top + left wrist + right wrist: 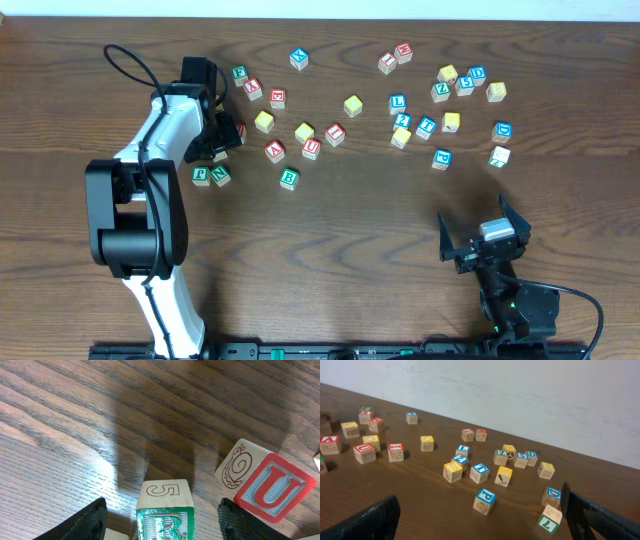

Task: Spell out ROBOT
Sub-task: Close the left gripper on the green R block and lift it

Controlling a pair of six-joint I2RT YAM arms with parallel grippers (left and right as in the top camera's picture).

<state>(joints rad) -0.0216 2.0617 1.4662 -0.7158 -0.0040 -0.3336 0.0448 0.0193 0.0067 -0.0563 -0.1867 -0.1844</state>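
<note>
— Looking for the R block [165, 521]. Spotted anywhere?
— Low in the left wrist view, green-lettered, upright on the table [75, 420], with a 5 on the upper face. Cut off by the bottom edge, so only partly seen.
— Held by the left gripper [218, 142]?
— Not visibly. Spread wide, with one dark finger [86, 524] to each side of the block and bare wood in the right gap, part of another pale block in the left one. Further down, out of frame; cannot tell about contact there.
— And from overhead?
— Hard to pick out under the gripper and forearm; no letter readable there.
— Anything beside it?
— Just to the right, a red U block [276, 491], turned at an angle, snail drawing on the side face, apart from the R. Also a pale corner [317, 461] at the far right edge, too cropped to name.
— Other letters for the word?
— A green B block [289, 179], standing alone, well to the right of the left gripper. Most other faces too small to read with certainty.
— Right gripper [481, 238]?
— Near the front edge of the table, well apart from every block, fingers splayed wide, holding nothing.
</note>
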